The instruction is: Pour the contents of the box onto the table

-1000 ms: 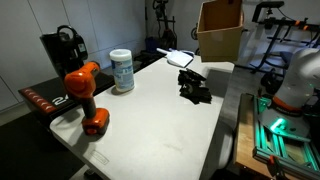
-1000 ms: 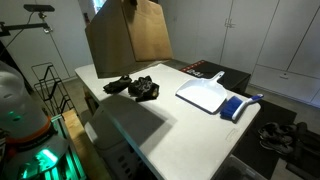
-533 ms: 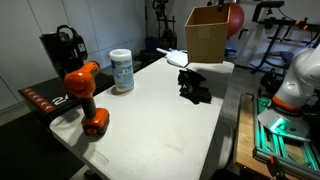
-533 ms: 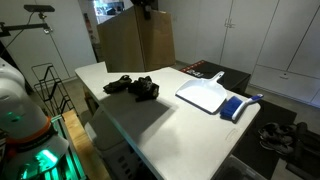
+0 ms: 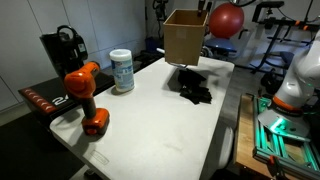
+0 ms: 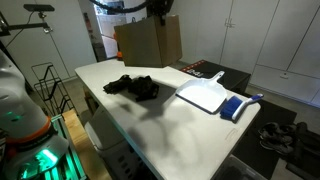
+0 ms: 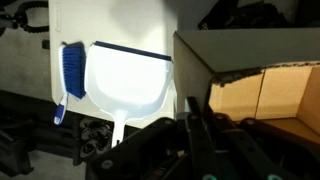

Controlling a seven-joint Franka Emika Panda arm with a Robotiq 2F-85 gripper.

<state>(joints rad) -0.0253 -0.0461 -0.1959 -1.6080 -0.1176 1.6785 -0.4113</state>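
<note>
Hand (image 7: 193,128): I have it closed on the top rim of the box (image 5: 185,36); in the wrist view my fingers (image 7: 191,112) sit at the box's wall, with the brown inside showing beside them. Box: held off the worktop (image 5: 160,125) at its far end, opening upward in both exterior views, just behind a black pile (image 5: 194,86) that lies on the surface. Whether anything is inside, I cannot tell (the visible interior is bare cardboard).

Other items on the worktop:
- a white dustpan (image 6: 204,95) with a blue brush (image 6: 235,107) beside it
- an orange drill (image 5: 84,96) near the front corner
- a white canister (image 5: 122,71) behind the drill

A red ball (image 5: 226,18) shows behind the box.
</note>
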